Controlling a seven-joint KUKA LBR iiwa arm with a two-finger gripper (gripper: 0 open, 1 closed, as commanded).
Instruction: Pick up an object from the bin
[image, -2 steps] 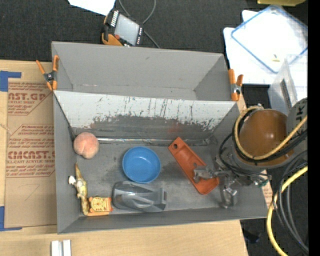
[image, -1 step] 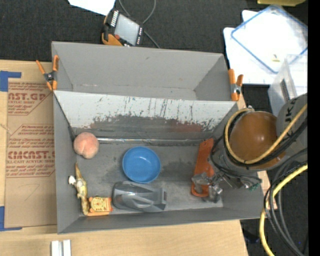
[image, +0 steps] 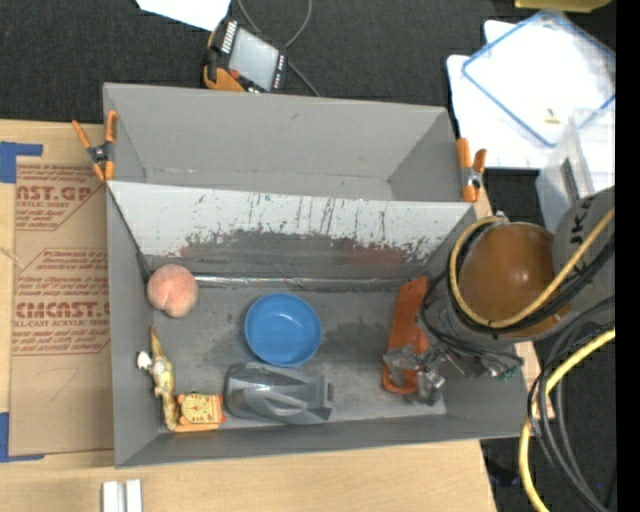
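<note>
The grey metal bin (image: 280, 130) shows dark streaks on its back wall. The round blue plastic bowl (image: 283, 328) is plain; the round soft ball (image: 172, 290) is peach-pink.

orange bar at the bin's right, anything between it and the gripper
Nothing visible does. The gripper is right at the lower end of the orange bar; the blue bowl and grey object lie apart at the view's left.

The bin (image: 280, 140) holds six loose things: one pink peach (image: 172, 290), one blue bowl (image: 283, 328), one dark grey plastic piece (image: 277, 393), one long orange tool (image: 407, 318), one yellow toy figure (image: 159, 370), one small orange-yellow block (image: 199, 410).
</note>
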